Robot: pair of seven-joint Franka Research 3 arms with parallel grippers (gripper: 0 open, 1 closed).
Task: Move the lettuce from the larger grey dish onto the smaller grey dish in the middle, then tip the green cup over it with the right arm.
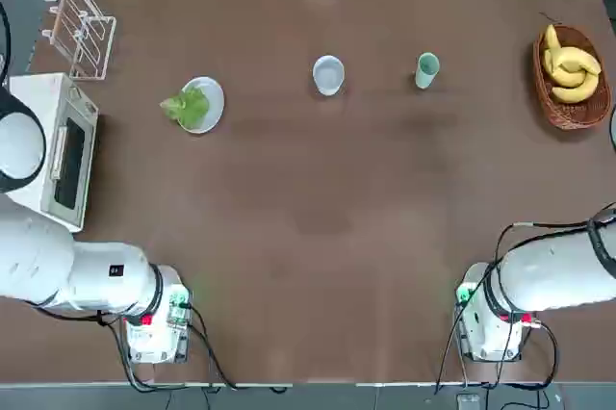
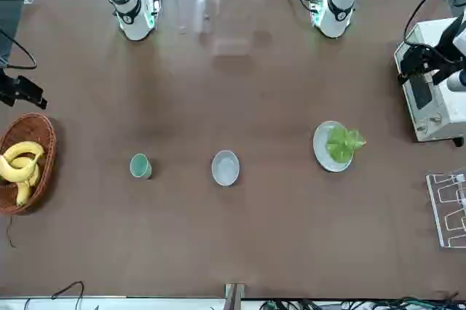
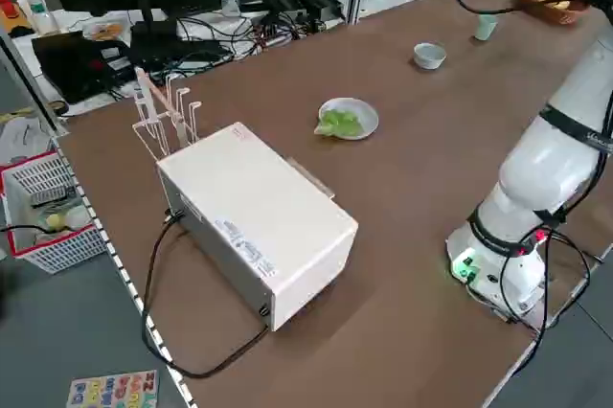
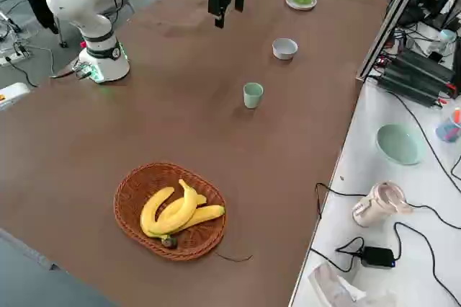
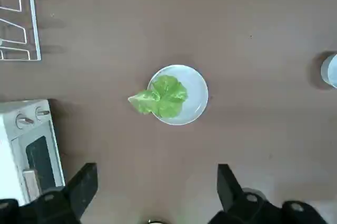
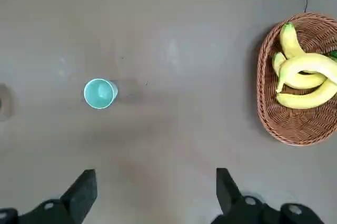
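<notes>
The lettuce (image 1: 188,105) lies on the larger grey dish (image 1: 210,94) at the far left of the table, its leaves hanging over the rim. The smaller grey dish (image 1: 328,74) stands in the middle of the far row, and the green cup (image 1: 427,69) stands upright to its right. My left gripper (image 5: 155,192) hovers high above the lettuce (image 5: 163,97), open, nothing between its fingers. High over the table near the cup (image 6: 99,93), my right gripper (image 6: 155,195) is also open and holds nothing.
A wicker basket (image 1: 577,112) of bananas sits at the far right edge. A white oven (image 1: 53,150) stands at the left edge with a wire rack (image 1: 82,30) behind it. Both arm bases stand at the near edge.
</notes>
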